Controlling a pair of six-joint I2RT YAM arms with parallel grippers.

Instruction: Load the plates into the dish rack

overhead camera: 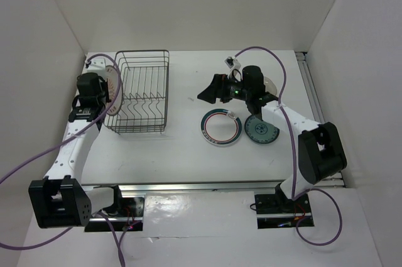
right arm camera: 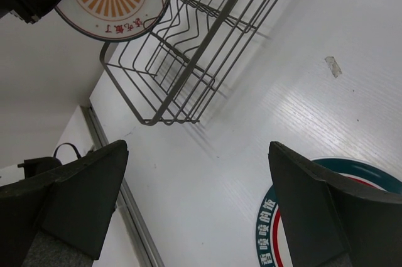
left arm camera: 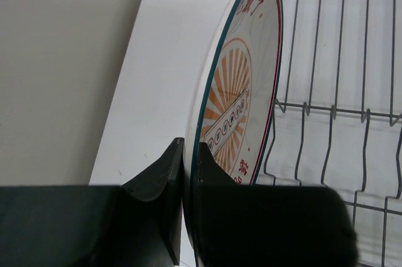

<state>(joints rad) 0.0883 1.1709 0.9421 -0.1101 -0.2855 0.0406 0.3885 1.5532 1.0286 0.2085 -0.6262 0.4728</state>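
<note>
My left gripper (left arm camera: 188, 154) is shut on the rim of the orange sunburst plate (left arm camera: 242, 91), holding it upright on edge just inside the left end of the dish rack (left arm camera: 333, 110). From above, that plate (overhead camera: 112, 86) stands in the rack (overhead camera: 143, 91), which holds nothing else. My right gripper (overhead camera: 206, 93) hangs open over the table between the rack and the ringed plate (overhead camera: 221, 127), nothing between its fingers (right arm camera: 81, 198). The teal-green plate (overhead camera: 260, 130) lies flat to the right of it. A pale grey plate (overhead camera: 271, 83) peeks out behind the right arm.
White walls close in on the left, back and right. A metal rail (overhead camera: 309, 91) runs along the table's right edge. Purple cables (overhead camera: 276, 66) loop off both arms. A small scrap of tape (right arm camera: 333, 66) lies on the table.
</note>
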